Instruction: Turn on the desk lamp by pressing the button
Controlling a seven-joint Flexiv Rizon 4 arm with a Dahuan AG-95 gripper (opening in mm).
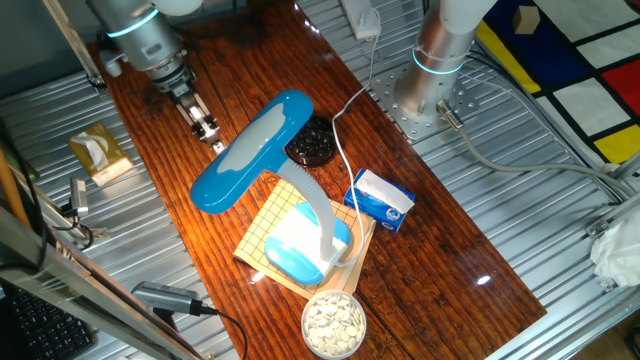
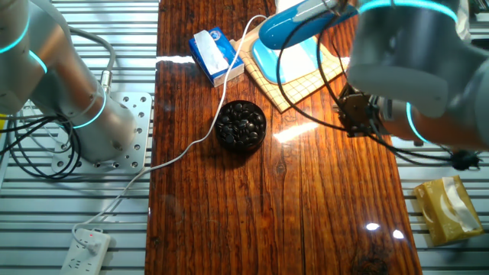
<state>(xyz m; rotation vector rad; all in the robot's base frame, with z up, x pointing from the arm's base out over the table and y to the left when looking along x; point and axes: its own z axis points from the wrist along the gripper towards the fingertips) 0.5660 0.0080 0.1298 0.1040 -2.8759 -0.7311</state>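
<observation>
The desk lamp stands on a checkered mat (image 1: 268, 222). It has a long bright-blue head (image 1: 250, 150), a pale curved neck (image 1: 316, 205) and a light-blue and white base (image 1: 303, 248). I cannot make out its button. My gripper (image 1: 208, 129) hangs over the bare wood just left of the far end of the lamp head, apart from it. Its fingers are shut. In the other fixed view the lamp head (image 2: 294, 27) and base (image 2: 289, 59) are at the top, and my gripper (image 2: 357, 116) is largely hidden under the arm.
A bowl of dark pieces (image 1: 312, 140) sits behind the lamp. A small blue-and-white box (image 1: 380, 198) lies to its right and a bowl of pale pieces (image 1: 333, 322) in front. A white cable (image 1: 345, 150) crosses the table. A tissue box (image 1: 100, 152) sits off the left edge, and a second arm's base (image 1: 425, 85) at the right.
</observation>
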